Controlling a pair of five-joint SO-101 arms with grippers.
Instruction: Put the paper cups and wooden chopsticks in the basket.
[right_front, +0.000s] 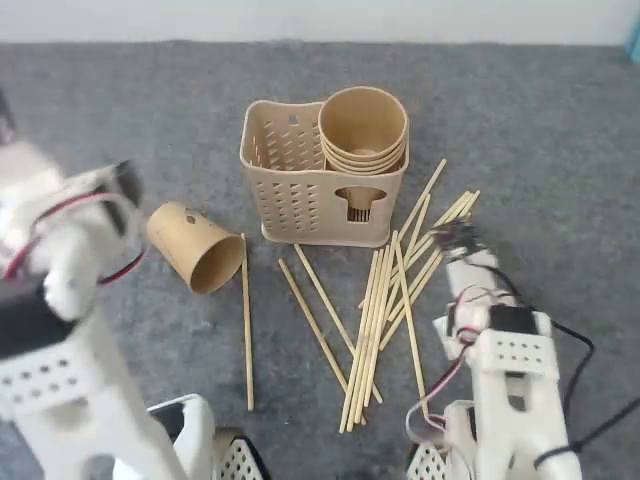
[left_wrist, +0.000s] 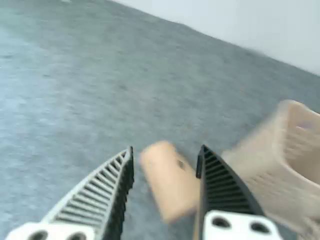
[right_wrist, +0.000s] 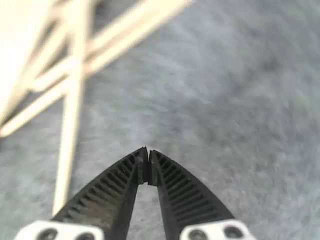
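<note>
A beige perforated basket (right_front: 300, 180) stands at the middle of the grey table, with a stack of paper cups (right_front: 363, 128) in its right compartment. Another paper cup (right_front: 196, 247) lies on its side left of the basket. Several wooden chopsticks (right_front: 375, 300) lie scattered in front and to the right of the basket. My left gripper (left_wrist: 165, 160) is open above the lying cup (left_wrist: 170, 180), fingers high over the table and apart from it. My right gripper (right_wrist: 148, 162) is shut and empty above the cloth beside the chopsticks (right_wrist: 70, 100); from above the right gripper (right_front: 456, 240) sits at their right edge.
The basket (left_wrist: 285, 165) stands to the right of the lying cup. One chopstick (right_front: 247, 320) lies apart, left of the main pile. Open grey cloth stretches behind and to both sides of the basket.
</note>
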